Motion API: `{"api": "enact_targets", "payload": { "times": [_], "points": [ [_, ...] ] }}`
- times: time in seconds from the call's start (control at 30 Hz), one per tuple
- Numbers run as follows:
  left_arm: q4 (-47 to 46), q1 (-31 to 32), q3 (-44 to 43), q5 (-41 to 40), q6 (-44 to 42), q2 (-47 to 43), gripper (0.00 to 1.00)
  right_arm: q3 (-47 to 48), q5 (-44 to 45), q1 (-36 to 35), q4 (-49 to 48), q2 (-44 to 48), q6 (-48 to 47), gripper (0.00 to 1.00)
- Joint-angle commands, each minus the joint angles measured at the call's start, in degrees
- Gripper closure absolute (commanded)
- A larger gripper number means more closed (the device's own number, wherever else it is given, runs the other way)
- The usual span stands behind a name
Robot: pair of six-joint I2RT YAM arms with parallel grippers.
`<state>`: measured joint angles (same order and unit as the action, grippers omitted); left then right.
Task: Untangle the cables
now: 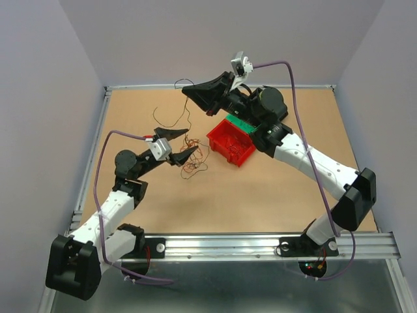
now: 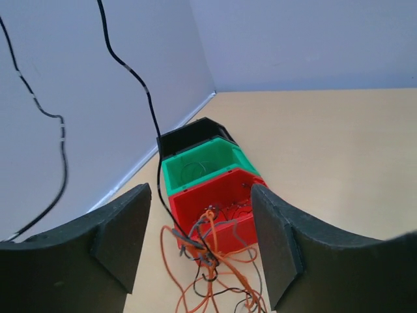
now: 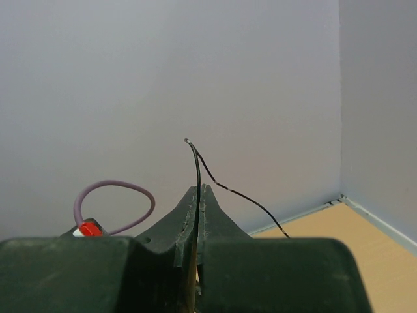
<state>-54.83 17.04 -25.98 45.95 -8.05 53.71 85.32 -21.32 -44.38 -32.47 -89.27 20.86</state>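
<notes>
Tangled cables [image 2: 203,251] low between wide-open left gripper [image 2: 201,190], right gripper [image 3: 201,189] clamped on one black cable [image 3: 198,166]

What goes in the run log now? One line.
left gripper: jaws open at tangle | right gripper: jaws shut on black wire, aloft

The cables [image 2: 202,251] run off the left-wrist view's lower edge.

Robotics lab cell: plain walls [image 1: 39,98] around a tabletop [image 1: 273,195] (left arm [image 1: 111,208], right arm [image 1: 313,160] bolted to an aluminium rail [image 1: 228,244]).
</notes>
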Motion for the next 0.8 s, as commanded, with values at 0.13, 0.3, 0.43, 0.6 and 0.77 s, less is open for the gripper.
{"api": "enact_targets", "payload": {
  "times": [0.13, 0.3, 0.43, 0.6, 0.77],
  "points": [
    [-6.8, 2.2, -5.4, -9.0, 3.6, 8.4, 0.58, 0.5, -1.4, -2.5, -5.0, -2.2, 0.8, 0.99],
    [-6.3, 2.3, -5.7, -7.5, 3.9, 11.1, 0.60, 3.1, -0.9, -2.6, -4.4, -2.2, 0.1, 0.99],
    [-4.5, 2.6, -5.9, -6.3, 3.0, 12.8, 0.60, 13.9, -0.2, -2.6, 3.7, -3.8, -2.1, 1.00],
    [-0.4, 3.1, -5.7, -4.5, -0.6, 17.7, 0.61, 45.1, 2.7, -2.6, 11.6, -13.8, -0.6, 1.00],
    [1.9, 3.4, -6.8, -3.9, -2.2, 19.3, 0.62, 57.7, 9.4, -2.6, 14.6, -15.8, -2.1, 1.00]
  ]
}}
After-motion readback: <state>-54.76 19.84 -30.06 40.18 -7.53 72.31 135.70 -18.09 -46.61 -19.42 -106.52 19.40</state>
